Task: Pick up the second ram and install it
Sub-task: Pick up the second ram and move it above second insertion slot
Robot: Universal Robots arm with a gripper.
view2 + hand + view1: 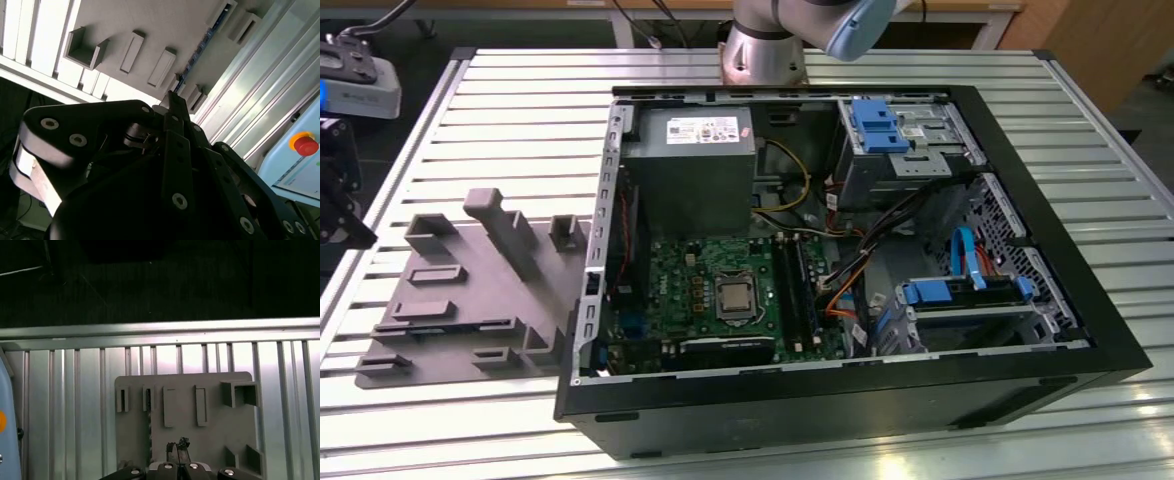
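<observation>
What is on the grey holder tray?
The second ram stands on edge in a slot of the grey holder tray. The gripper covers the tray's edge nearest it.

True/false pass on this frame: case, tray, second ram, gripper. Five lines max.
1. The PC case is open, with the green motherboard exposed. True.
2. The second ram is seated in a motherboard slot. False: it stands on edge in the grey holder tray.
3. The holder tray lies to the exterior view's right of the case. False: it lies to the left, on the slatted table.
4. The gripper points at the holder tray in both wrist views. True.
5. The gripper holds the second ram. False: the ram is in the tray, apart from the gripper's tip.
</observation>
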